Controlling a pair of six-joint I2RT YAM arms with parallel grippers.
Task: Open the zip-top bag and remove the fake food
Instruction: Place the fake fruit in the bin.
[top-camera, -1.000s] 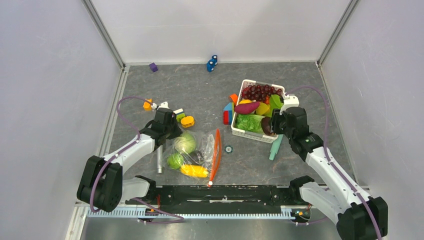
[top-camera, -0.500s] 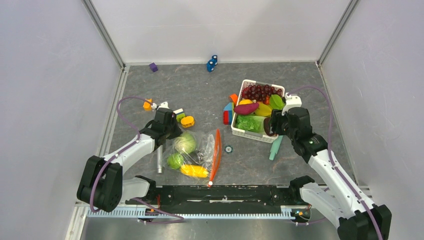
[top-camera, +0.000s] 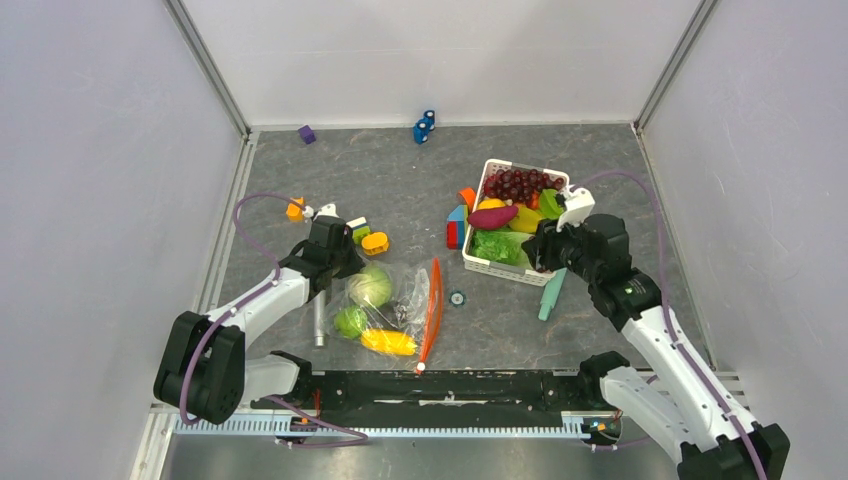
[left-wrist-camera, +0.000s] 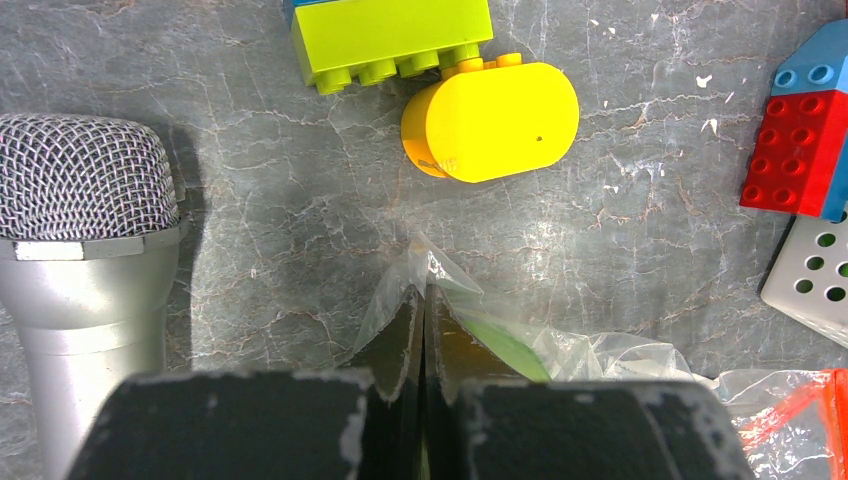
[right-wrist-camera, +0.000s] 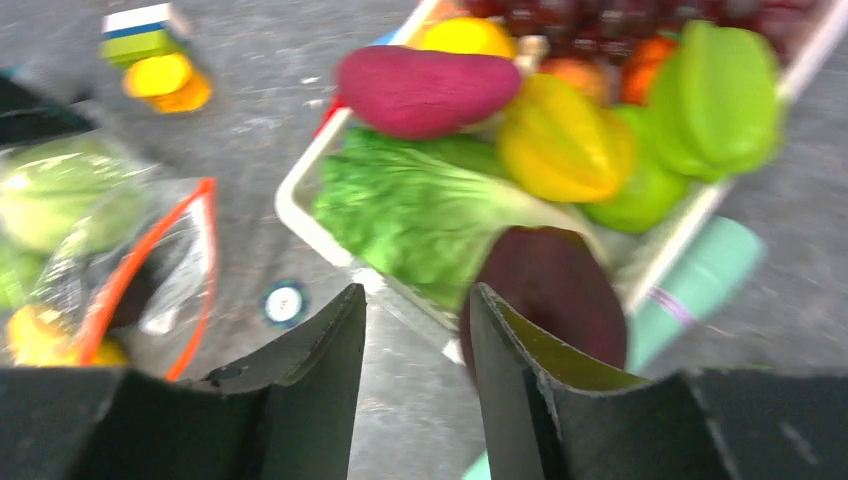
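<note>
- Plastic corner of zip-top bag is pinched by left end effector; it should hold firm.
- Right end effector, jaws apart and empty, should fetch fake food lying to its left.

Bright, even overhead light; my right wrist view is motion-blurred, my left sharp, with faint glare on the zip-top bag.
</note>
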